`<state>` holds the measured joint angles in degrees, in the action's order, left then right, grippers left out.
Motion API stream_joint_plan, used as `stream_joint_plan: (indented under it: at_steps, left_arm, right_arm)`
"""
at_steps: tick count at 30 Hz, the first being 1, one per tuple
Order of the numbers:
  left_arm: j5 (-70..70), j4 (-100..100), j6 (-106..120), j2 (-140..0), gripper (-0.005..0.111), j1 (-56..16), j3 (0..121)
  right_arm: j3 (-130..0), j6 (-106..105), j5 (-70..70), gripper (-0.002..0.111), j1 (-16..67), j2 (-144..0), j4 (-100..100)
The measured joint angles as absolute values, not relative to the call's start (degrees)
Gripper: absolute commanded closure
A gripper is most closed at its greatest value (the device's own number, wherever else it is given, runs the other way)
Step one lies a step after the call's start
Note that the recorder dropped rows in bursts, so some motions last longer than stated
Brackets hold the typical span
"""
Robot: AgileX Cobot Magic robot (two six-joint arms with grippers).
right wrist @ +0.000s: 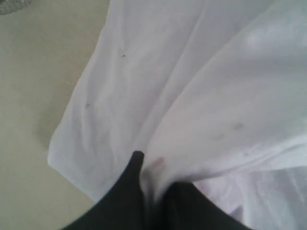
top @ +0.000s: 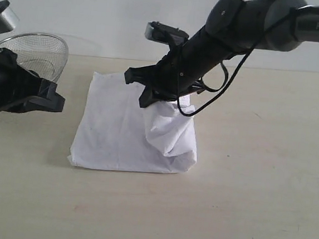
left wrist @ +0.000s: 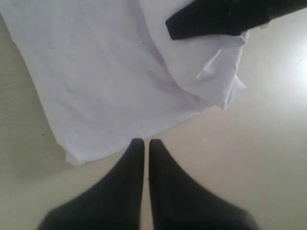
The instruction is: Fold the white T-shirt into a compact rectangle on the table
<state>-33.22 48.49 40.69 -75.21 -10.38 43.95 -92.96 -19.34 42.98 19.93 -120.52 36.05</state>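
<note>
The white T-shirt point(top: 116, 130) lies partly folded on the table point(top: 254, 189), its lettering and neck tag hidden. My right gripper point(top: 164, 97) is shut on a bunch of the shirt's cloth at its right side and holds it lifted, so a cone of fabric point(top: 169, 134) hangs down to the table. In the right wrist view the cloth point(right wrist: 201, 96) is pinched between the dark fingers point(right wrist: 129, 191). My left gripper point(left wrist: 146, 142) is shut on nothing, hovering over bare table just off the shirt's edge point(left wrist: 96, 143), at the left in the exterior view point(top: 55, 100).
A wire mesh basket point(top: 34, 52) stands at the back left behind the left arm. The right arm point(top: 252, 21) reaches in from the upper right with a loose cable hanging. A pale wall runs along the table's far edge.
</note>
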Motion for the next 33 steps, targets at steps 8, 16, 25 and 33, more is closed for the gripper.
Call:
stream_joint_plan:
  at_steps: [8, 16, 25, 33]
  left_arm:
    - [-33.23, 45.98, 38.07, -73.23, 0.102, -10.33, 43.95]
    - [-33.34, 45.98, 37.61, -73.23, 0.102, -10.33, 43.95]
    - [-33.44, 45.86, 37.63, -73.23, 0.102, -10.33, 43.95]
    - [-33.44, 45.86, 37.63, -73.23, 0.102, -10.33, 43.95]
  right_arm:
    - [-95.36, -18.78, 41.93, 0.108, 24.56, -123.40, 36.26]
    - [-100.60, -16.44, 42.27, 0.108, 26.81, -126.10, 37.27]
    - [-102.95, -14.55, 40.23, 0.108, 29.26, -129.36, 38.43]
    - [-103.20, -14.07, 38.45, 0.060, 29.67, -130.67, 40.45]
